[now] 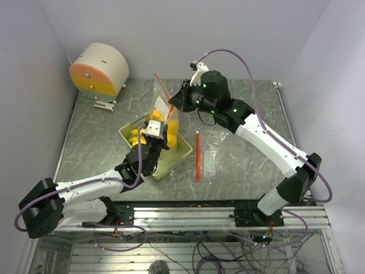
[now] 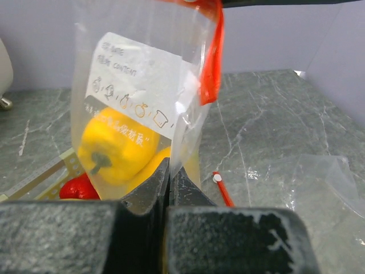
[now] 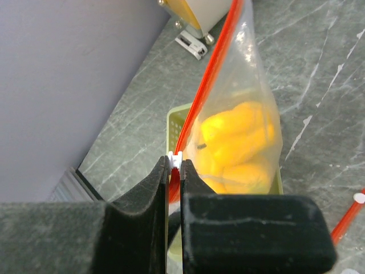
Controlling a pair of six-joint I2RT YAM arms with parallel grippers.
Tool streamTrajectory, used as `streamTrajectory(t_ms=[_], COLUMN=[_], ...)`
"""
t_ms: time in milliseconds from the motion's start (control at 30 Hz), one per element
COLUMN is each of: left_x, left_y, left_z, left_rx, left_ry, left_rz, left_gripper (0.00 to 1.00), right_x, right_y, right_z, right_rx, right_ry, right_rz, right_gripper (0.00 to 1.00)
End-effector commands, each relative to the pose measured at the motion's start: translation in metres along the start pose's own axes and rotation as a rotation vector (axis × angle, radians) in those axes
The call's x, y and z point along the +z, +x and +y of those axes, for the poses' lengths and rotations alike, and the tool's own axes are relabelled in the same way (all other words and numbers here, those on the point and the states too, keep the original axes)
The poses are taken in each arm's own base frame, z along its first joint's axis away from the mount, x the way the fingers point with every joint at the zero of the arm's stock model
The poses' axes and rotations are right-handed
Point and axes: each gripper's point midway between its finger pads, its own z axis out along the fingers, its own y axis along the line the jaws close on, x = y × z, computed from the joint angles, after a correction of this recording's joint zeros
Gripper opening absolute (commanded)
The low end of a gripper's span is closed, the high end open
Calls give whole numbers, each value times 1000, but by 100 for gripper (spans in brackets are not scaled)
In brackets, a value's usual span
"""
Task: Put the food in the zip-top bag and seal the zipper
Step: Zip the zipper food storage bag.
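Zip-top bag (image 2: 137,97) holding yellow toy fruits (image 2: 117,145), left gripper (image 2: 170,174) pinched shut on its side, right gripper (image 3: 175,168) clamped on zipper (image 3: 204,85).

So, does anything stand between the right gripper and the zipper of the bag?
Nothing visible does. The right gripper is shut directly on the zipper, at its white slider. The left gripper pinches the zip-top bag lower down.

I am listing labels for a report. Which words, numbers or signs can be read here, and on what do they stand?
Label on bag, top line: seems to end "DATE", blurred.
Second line: perhaps "CONTENT", blurred.
Below: small icons and white characters, unreadable.
No other text shows.
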Motion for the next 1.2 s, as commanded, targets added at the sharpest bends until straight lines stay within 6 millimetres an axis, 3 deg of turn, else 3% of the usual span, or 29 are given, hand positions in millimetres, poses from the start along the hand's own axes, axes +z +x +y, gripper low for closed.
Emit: streamTrajectory(t_ms=[0,133,167,200,267,300,367,467,667,800,933,1167], left_x=[-11,-14,-16,-18,-25,-31,-43,-61,-89,-103,-104,-113], left_y=[15,3,-4,-11,-31,-41,-56,-84,-138,-163,-160,-147], left_z=[15,8,2,-5,-23,-34,-49,-51,-27,-10,-2,-12], left_rx=[48,50,49,48,50,68,98,103,265,408,574,710], left_ry=[-33,18,57,104,220,298,413,481,495,499,518,645], left_rz=[22,-3,-4,-4,-18,-21,-4,14,22,42,79,84], left_gripper=[7,8,13,31,88,99,99,100,100,99,100,99], right_x=[-24,-28,-29,-30,-34,-36,-40,-47,-68,-85,-105,-122], right_y=[-56,-54,-51,-50,-50,-51,-51,-53,-31,-15,-9,-1], right_z=[12,17,18,18,15,12,11,16,51,60,69,73], right_rx=[-13,-7,-10,-10,-16,-18,-32,-72,-189,-251,-321,-376], right_ry=[-71,-160,-184,-197,-198,-194,-213,-268,-548,-655,-734,-790], right_rz=[-119,-78,-62,-54,-56,-59,-54,-41,74,132,143,141], right_gripper=[0,0,0,0,0,0,0,0,0,0,0,0])
